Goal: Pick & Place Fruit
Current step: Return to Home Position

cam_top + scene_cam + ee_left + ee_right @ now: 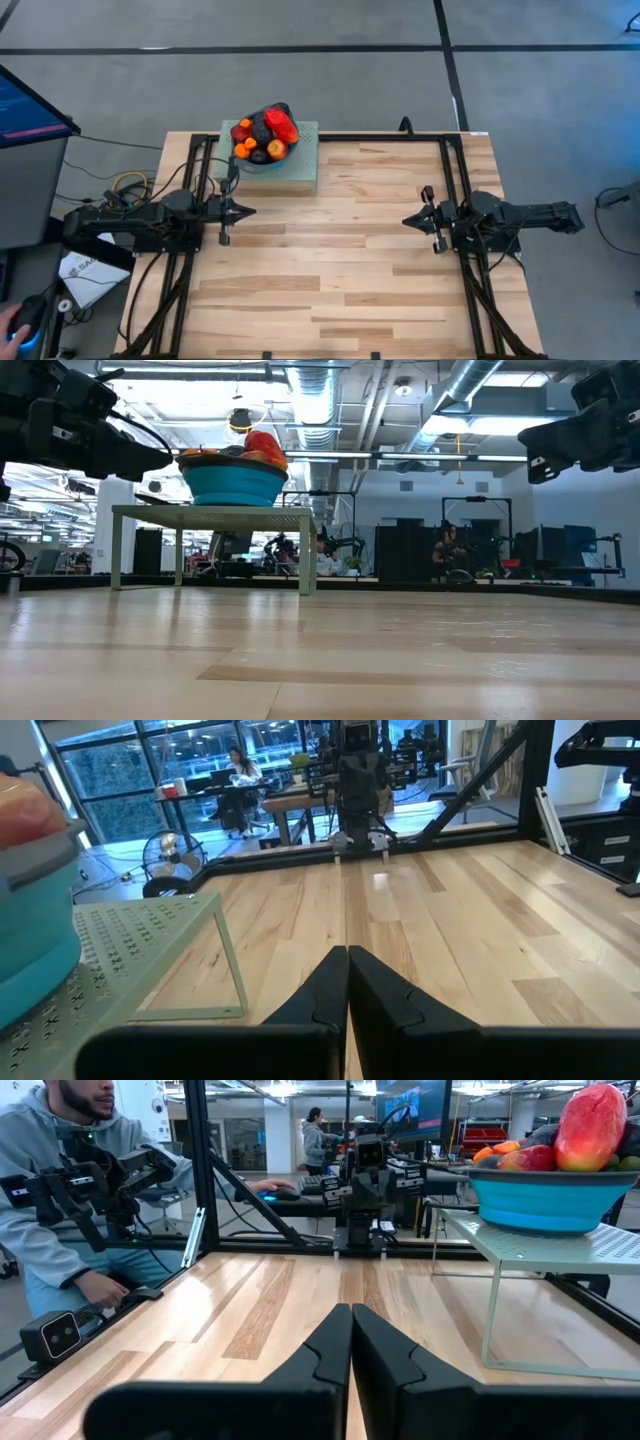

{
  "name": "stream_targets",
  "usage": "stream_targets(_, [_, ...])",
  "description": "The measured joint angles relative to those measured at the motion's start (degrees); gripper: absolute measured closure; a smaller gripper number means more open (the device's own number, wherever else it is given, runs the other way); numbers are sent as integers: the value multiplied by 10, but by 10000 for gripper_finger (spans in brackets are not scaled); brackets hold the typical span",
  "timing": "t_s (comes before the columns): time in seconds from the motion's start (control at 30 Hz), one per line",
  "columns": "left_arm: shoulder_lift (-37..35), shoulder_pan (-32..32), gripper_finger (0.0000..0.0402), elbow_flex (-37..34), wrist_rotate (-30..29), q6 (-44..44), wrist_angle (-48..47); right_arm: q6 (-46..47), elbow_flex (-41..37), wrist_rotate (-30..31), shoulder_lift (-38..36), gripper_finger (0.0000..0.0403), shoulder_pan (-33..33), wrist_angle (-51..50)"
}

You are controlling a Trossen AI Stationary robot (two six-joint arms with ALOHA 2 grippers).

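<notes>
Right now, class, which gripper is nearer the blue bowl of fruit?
Left. The left gripper hangs just beside the green shelf holding the blue bowl; the right gripper sits across the table, well away from it.

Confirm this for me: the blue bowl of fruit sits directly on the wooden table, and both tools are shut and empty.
Wrong on one point: the blue bowl of fruit sits on the pale green shelf, raised on legs above the wooden table, as the low view shows. The left tool and right tool are shut and empty.

Matte black arms (130, 222), tapered fingers (315, 998)
</notes>
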Motion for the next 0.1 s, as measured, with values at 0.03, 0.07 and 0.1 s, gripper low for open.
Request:
stream_targets(0.03, [0, 0, 398, 0, 0, 0, 0, 0, 0, 0, 0, 397, 0, 0])
stream_targets(0.07, [0, 0, 398, 0, 0, 0, 1, 0, 0, 0, 0, 397, 0, 0])
stream_targets(0.1, [0, 0, 398, 0, 0, 0, 2, 0, 0, 0, 0, 397, 0, 0])
